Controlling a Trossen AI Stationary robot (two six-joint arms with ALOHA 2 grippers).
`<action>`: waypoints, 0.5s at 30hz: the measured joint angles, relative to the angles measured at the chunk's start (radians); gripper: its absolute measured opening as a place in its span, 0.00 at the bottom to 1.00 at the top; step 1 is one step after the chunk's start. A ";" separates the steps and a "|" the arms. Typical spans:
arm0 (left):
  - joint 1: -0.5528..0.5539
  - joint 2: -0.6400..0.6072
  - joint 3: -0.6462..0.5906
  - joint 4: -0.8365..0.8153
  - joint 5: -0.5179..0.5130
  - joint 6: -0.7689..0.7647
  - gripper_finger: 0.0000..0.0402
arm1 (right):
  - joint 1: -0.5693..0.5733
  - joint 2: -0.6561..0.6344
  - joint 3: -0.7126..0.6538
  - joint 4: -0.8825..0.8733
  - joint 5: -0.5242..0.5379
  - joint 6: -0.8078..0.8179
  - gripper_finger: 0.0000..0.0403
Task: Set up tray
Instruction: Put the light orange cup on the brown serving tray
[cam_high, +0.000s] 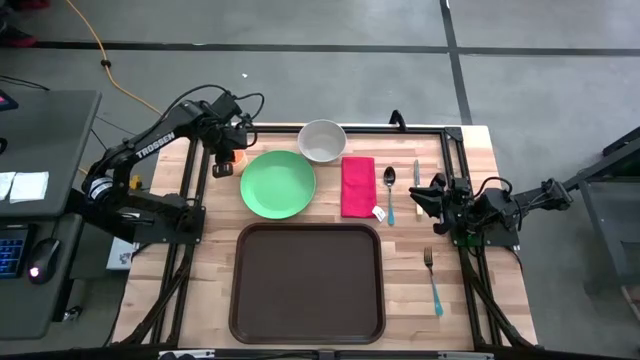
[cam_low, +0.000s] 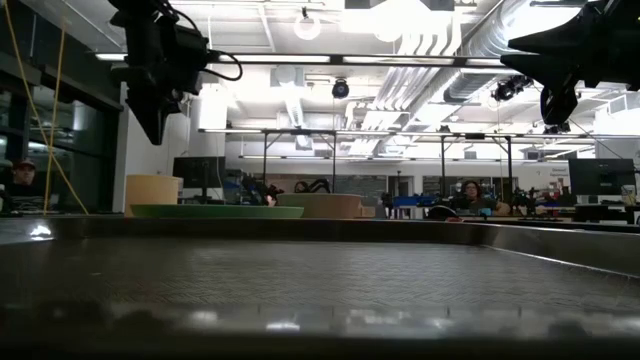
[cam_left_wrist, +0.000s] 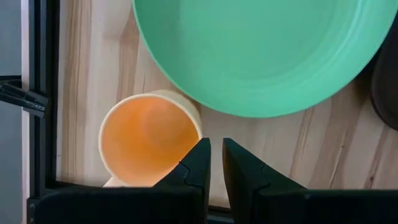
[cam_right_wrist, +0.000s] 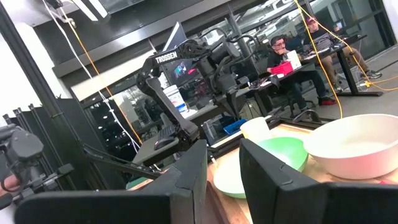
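The dark brown tray (cam_high: 308, 282) lies at the table's near middle with nothing on it. Beyond it, from left to right, stand an orange cup (cam_left_wrist: 149, 140), a green plate (cam_high: 278, 183), a white bowl (cam_high: 322, 141) and a red napkin (cam_high: 358, 186). My left gripper (cam_left_wrist: 216, 163) points down above the cup's rim on the side toward the plate. Its fingers are shut to a narrow slit, and in the low view they hang clear above the cup (cam_low: 152, 193). My right gripper (cam_high: 414, 196) waits at the table's right, slightly open and holding nothing.
A spoon (cam_high: 389, 190) and a knife (cam_high: 416, 175) lie right of the napkin, and a fork (cam_high: 432, 280) lies right of the tray. A black metal frame (cam_high: 455, 135) edges the table. People sit at desks beyond the table.
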 joint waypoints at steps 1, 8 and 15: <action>0.000 0.000 0.000 0.000 0.000 0.005 0.18 | 0.000 0.000 0.000 0.000 0.000 0.000 0.18; 0.000 0.000 0.000 0.005 0.000 0.029 0.18 | 0.000 0.000 0.000 0.000 0.000 0.000 0.18; 0.000 0.000 0.000 0.005 -0.013 0.036 0.18 | 0.000 0.000 0.000 0.000 0.000 0.000 0.18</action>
